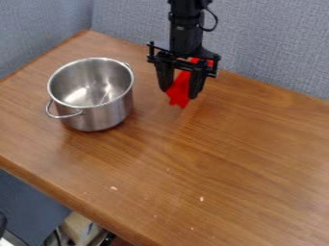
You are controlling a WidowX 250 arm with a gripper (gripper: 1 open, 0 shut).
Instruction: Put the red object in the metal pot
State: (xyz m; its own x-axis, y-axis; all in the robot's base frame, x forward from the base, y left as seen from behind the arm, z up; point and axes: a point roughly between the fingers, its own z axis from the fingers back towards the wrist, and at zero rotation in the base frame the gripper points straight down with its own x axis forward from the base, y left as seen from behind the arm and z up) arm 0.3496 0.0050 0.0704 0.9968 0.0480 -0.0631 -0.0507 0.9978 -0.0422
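Brown wooden table [167,163], seen from above and a little to one side. Near its left end, the metal pot [90,93]: round, shiny, straight sides, open at the top, standing upright on the wood. Small loop handle sticking out low on its left side. Nothing to see inside but the bright bottom.

To the right of the pot and a bit further back, a black robot arm [188,24] coming straight down from the top of the view. At its lower end, the gripper [182,88], pointing down at the table. Two black fingers [164,77] hanging side by side, closed in on the red object [183,89]. Red object upright, long way up and down, top part tucked between the fingers, bottom end poking out below them. Bottom end looks lifted just off the table, maybe still touching; hard to tell from this angle.

Red object well apart from the pot, not over it, not in it. Bare wood between the two.

Blue-grey wall behind the table at the back and the right. At the bottom of the view, under the near edge of the table, a dark floor with some pale blurry stuff, too small to make out.
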